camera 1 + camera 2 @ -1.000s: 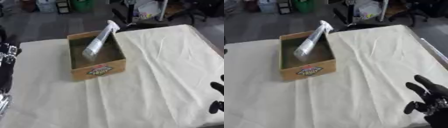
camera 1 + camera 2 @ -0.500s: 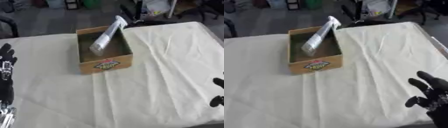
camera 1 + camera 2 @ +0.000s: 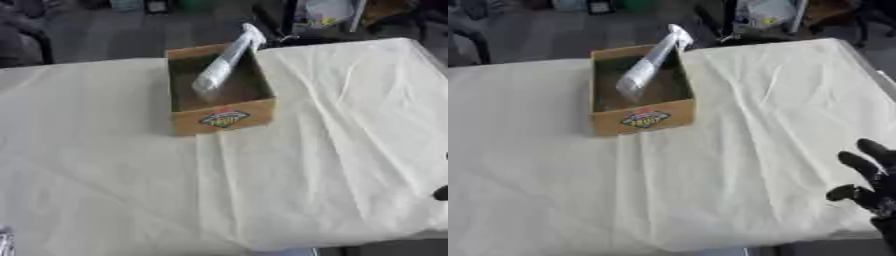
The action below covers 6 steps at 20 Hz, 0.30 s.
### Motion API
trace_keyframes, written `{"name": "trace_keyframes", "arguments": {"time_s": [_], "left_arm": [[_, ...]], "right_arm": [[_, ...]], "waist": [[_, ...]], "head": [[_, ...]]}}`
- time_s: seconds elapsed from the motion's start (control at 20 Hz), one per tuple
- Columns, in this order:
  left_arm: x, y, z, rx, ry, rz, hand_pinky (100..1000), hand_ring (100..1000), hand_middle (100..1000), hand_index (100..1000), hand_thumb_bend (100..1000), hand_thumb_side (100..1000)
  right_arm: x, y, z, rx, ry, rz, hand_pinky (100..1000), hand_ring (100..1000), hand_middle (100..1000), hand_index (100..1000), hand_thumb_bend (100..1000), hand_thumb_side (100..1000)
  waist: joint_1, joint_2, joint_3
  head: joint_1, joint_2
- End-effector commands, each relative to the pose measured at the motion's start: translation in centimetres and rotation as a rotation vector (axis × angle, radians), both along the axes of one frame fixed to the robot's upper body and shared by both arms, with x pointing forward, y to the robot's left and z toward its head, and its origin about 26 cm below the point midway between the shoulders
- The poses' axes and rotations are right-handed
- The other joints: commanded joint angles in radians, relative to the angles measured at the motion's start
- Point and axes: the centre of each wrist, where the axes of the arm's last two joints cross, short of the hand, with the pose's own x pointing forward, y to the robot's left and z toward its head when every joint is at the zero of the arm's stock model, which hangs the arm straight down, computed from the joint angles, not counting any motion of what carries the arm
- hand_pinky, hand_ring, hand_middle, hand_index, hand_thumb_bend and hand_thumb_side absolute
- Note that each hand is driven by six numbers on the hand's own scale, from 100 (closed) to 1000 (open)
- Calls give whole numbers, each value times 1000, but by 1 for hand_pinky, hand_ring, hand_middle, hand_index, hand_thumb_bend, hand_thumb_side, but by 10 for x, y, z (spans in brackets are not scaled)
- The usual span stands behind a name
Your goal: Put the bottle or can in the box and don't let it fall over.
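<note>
Cream-clothed bench [image 3: 737,165]: cardboard box [image 3: 642,119] at far centre; clear spray bottle [image 3: 647,66] inside it, leaning on box's far rim. Right hand [image 3: 870,185], well apart from box, fingers spread, empty.

Bottle [image 3: 224,65] tilted in box [image 3: 224,119], on table [image 3: 114,180].

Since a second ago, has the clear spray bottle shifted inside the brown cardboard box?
No. The clear spray bottle leans against the same far-right corner of the brown cardboard box; only the camera moved.
</note>
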Motion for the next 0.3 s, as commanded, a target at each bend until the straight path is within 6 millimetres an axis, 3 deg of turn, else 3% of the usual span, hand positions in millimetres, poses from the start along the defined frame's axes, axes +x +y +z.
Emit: {"name": "trace_keyframes", "arguments": {"time_s": [0.05, 0.15, 0.3], "left_arm": [[-29, 24, -5, -68, -17, 255, 1000, 1000, 1000, 920, 100, 948], [-70, 53, -36, -169, 44, 467, 1000, 1000, 1000, 917, 100, 934], [-162, 93, -99, -371, 123, 769, 999, 1000, 1000, 907, 100, 904]], "right_arm": [[-28, -30, -2, -74, -134, -256, 760, 1000, 1000, 955, 100, 470], [-56, -48, -14, -89, -140, -502, 759, 1000, 1000, 953, 100, 470], [-85, -63, -23, -94, -128, -801, 758, 1000, 1000, 956, 100, 470]], "waist": [[0, -13, 3], [2, -23, 8], [7, -36, 9]], "head": [[-1, 6], [-5, 6], [-13, 6]]}}
